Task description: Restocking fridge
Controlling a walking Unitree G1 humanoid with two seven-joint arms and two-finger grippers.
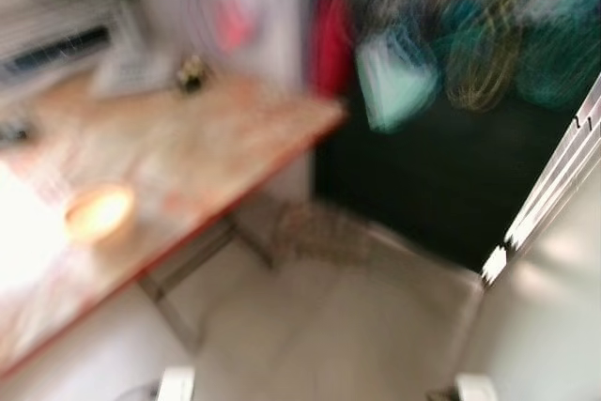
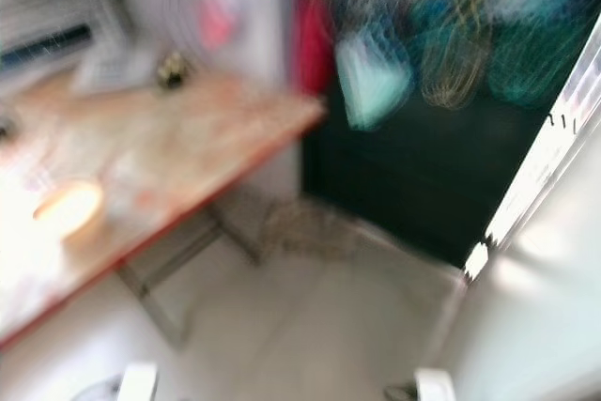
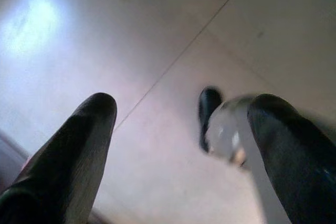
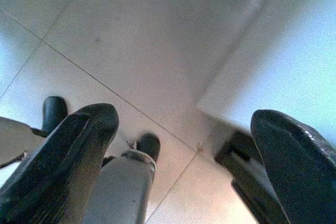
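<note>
Head views are motion-blurred; robot appears in transit.

1. Fridge: white panel w/ ribbed edge (image 1: 563, 260) at robot's right is prob. the fridge door or side; blur prevents confirming. No stock item can be ID'd. An orange blob (image 1: 99, 213) lies on the counter (image 1: 188, 147) at robot's left; identity unclear.

2. Surroundings: counter has a red edge and metal legs. Small dark object (image 1: 192, 74) near its far end. Dark recess w/ teal and red shapes straight ahead, beyond pale tiled floor (image 1: 329, 326).

3. Grippers: left gripper (image 3: 181, 150) hangs over floor tiles, jaws wide, holding nothing. Right gripper (image 4: 184, 156) likewise, jaws wide and empty; a white panel's lower corner (image 4: 273, 82) is just beside it.

4. Key relation (judgement): white panel lies to the right, so right arm is nearer it; counter lies to the left, nearer left arm. Both are apart from jaws. Long axis of any item: cannot tell.
</note>
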